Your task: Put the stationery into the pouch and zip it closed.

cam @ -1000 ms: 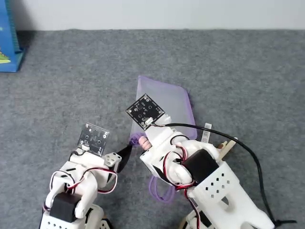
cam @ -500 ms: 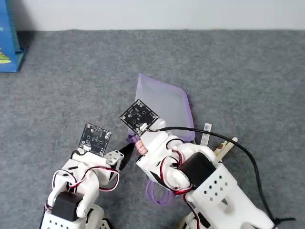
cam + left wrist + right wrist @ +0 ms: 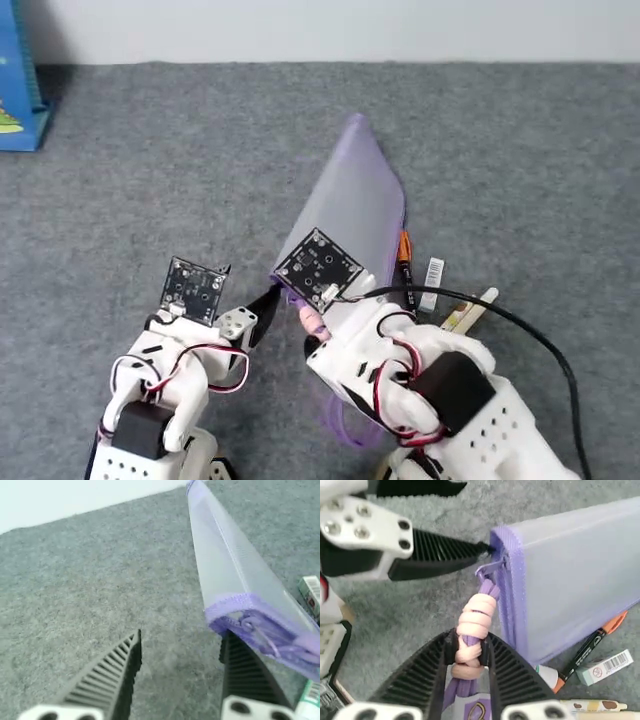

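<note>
Gripping the pink zipper pull (image 3: 474, 617), the right tool (image 3: 469, 647) holds the pouch (image 3: 570, 575) tipped on edge, its long axis pointing away from both arms. The left tool (image 3: 181, 645) is open, with one finger touching the pouch's near end. A marker (image 3: 585, 647) lies beside the pouch on the table (image 3: 150, 150), nearer the right arm.

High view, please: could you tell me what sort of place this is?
Probably an indoor tabletop robot workstation: a grey felt-like mat covers the table, a plain white wall runs behind it, and a left arm and right arm sit by a purple pouch.
</note>
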Controlling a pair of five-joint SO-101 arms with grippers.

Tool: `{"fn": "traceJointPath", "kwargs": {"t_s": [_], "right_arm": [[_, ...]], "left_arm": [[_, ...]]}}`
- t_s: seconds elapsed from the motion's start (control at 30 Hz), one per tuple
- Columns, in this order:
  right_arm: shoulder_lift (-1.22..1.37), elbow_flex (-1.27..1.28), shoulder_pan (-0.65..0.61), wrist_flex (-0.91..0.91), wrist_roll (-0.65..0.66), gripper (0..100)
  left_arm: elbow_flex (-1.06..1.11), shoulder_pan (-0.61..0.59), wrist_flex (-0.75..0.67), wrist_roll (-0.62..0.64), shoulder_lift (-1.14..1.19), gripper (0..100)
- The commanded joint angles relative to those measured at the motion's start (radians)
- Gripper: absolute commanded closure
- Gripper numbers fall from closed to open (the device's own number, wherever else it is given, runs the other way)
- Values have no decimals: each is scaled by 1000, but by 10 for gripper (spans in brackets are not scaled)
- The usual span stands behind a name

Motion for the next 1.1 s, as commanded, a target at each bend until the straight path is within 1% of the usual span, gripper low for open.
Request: {"fn": "traceJointPath", "kwargs": {"t_s": [0.0,0.13,0.27,0.6,0.8,1.07], "right_arm": [[-38,-6,-16,5,34,990],[-38,-6,-22,5,43,990],[-38,-5,-85,10,40,990],[-36,21,-91,10,48,990],[-36,49,-90,10,75,990],[-39,52,-96,10,75,990]], "left_arm": [[-7,-20,-20,-3,-2,757],[-31,18,40,-6,-2,757],[-51,60,80,-9,-2,757],[-61,58,84,-11,-2,757],[-142,58,183,-6,-2,757],[-143,64,181,-6,-2,757]]}}
